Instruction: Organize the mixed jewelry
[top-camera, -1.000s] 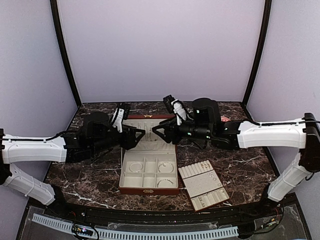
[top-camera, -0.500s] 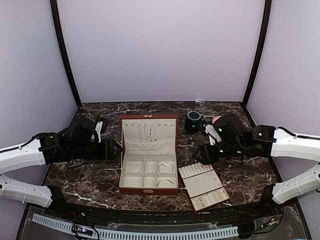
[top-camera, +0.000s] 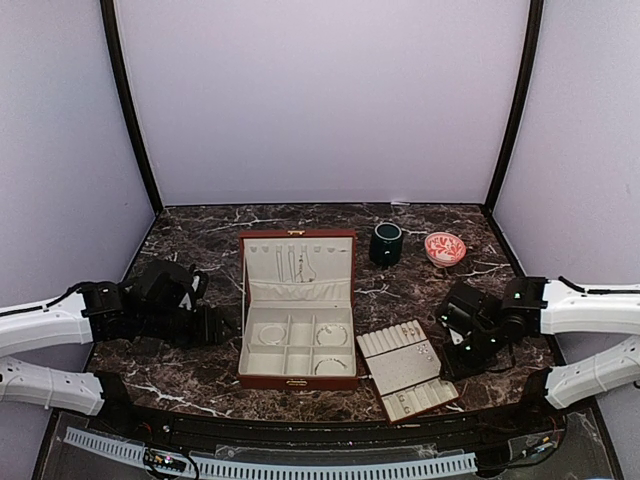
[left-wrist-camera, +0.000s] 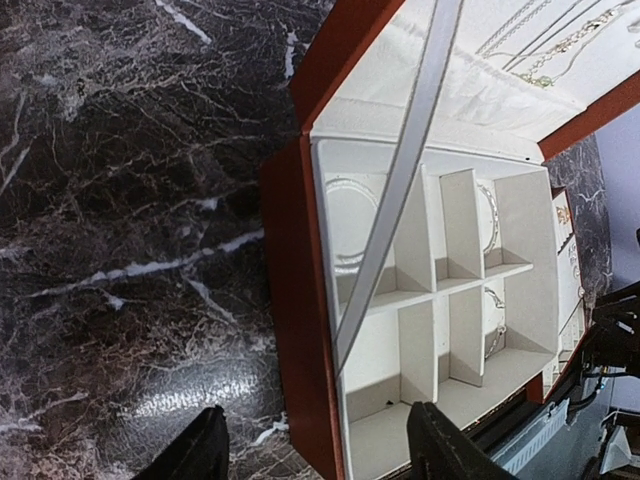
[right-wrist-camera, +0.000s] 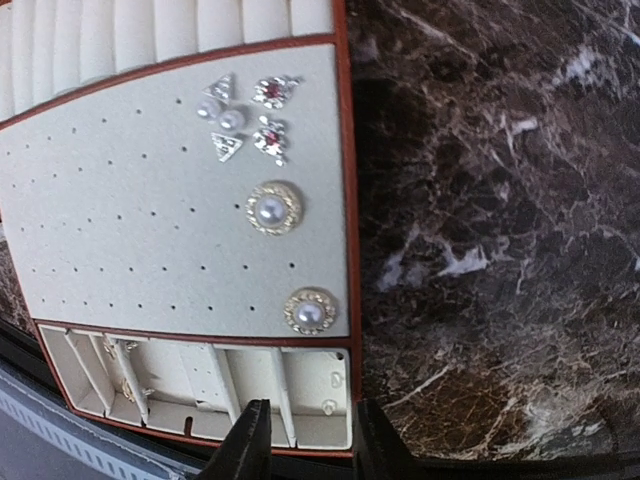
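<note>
My left claw (left-wrist-camera: 320, 452): fingers wide apart, empty; box (left-wrist-camera: 295, 300) directly ahead, bangles (left-wrist-camera: 345, 260) inside.
My right claw (right-wrist-camera: 310, 445): fingers apart, empty; tray (right-wrist-camera: 120, 220) ahead, studs (right-wrist-camera: 273, 209) on it.

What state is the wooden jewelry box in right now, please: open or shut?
Open. The box has its lid raised at the back, chains hanging on its lining, and its divided compartments exposed.
</note>
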